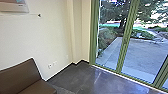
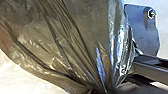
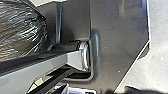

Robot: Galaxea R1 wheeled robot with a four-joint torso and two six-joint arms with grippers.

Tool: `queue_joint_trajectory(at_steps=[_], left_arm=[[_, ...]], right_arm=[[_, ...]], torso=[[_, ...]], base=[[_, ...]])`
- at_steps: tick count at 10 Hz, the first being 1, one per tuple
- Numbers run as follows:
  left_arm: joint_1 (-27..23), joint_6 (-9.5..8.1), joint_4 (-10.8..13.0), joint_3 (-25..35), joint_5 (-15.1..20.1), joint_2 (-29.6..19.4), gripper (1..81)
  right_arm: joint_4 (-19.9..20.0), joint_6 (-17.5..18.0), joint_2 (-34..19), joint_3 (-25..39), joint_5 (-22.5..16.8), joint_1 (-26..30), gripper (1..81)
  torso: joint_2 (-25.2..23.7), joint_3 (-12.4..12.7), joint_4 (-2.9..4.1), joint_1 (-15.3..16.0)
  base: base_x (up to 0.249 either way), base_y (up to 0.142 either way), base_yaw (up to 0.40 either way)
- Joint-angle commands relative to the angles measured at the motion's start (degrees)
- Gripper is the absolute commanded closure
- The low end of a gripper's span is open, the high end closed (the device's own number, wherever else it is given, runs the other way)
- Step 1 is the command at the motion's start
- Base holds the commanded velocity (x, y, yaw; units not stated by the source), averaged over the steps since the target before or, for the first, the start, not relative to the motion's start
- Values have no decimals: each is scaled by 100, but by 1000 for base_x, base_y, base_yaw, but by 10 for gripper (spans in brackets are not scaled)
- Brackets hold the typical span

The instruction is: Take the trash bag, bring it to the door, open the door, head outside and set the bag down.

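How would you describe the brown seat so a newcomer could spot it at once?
Find the green-framed glass, then the cream wall left of it in the head view. Low before that wall is the seat, smooth, with a raised back. Its brown sets it apart from cream wall and grey floor.

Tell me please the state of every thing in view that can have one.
Trash bag: bulging, its plastic drawn together in folds
Green-framed glass panels: look shut, with no open gap visible
Brown chair: upright, partly cut off by the picture's edge
Tree: in leaf
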Motion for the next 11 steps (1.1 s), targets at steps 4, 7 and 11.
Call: queue_joint_trajectory(at_steps=[4, 7, 11], left_arm=[[-285, 41, 23, 7, 398, -3, 811], [-285, 41, 23, -2, 398, -3, 811], [-285, 41, 23, -11, 398, -3, 811]], right_arm=[[-15, -16, 14, 24, -372, 253, 10], [-15, -16, 14, 16, -372, 253, 10], [-6, -16, 14, 16, -372, 245, 10]], torso=[[0, 0, 0, 0], [0, 0, 0, 0], [0, 0, 0, 0]], base=[[0, 0, -343], [0, 0, -345], [0, 0, -350]])
